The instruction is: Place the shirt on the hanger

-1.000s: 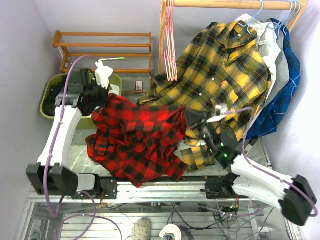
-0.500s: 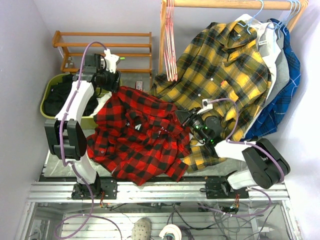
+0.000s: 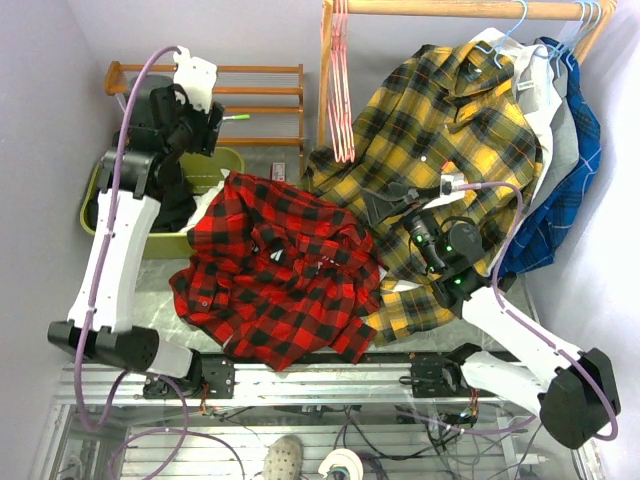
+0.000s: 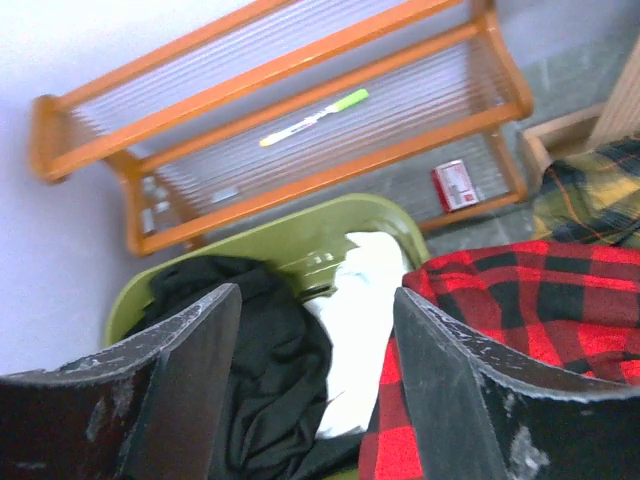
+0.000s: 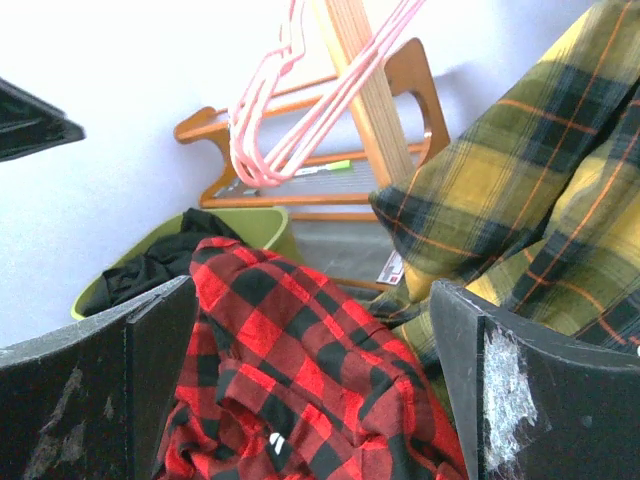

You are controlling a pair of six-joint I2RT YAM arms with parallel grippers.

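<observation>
The red-and-black plaid shirt (image 3: 275, 270) lies crumpled on the table between the two arms, held by neither gripper. My left gripper (image 3: 212, 130) hangs open just beyond the shirt's far left corner. In the left wrist view nothing sits between its jaws (image 4: 316, 295), and the shirt (image 4: 560, 290) lies to the right of them. My right gripper (image 3: 385, 205) stands open just beyond the shirt's right edge. Its wrist view looks down between empty jaws (image 5: 312, 290) onto the shirt (image 5: 300, 380). The pink hanger (image 3: 342, 100) hangs on the wooden rail (image 3: 450, 8), also seen as the hanger (image 5: 290, 130).
A yellow-and-black plaid shirt (image 3: 450, 130) hangs from the rail, its hem on the table beside my right arm. A blue plaid shirt (image 3: 565, 180) and light blue hangers (image 3: 590, 15) hang at the right. A green bin (image 3: 215, 165) of dark clothes and an orange shoe rack (image 3: 250, 100) stand behind on the left.
Both grippers have opened and let go of the shirt, which dropped from being stretched between them onto the table. The left arm rose toward the back; the right gripper pulled away toward the back.
</observation>
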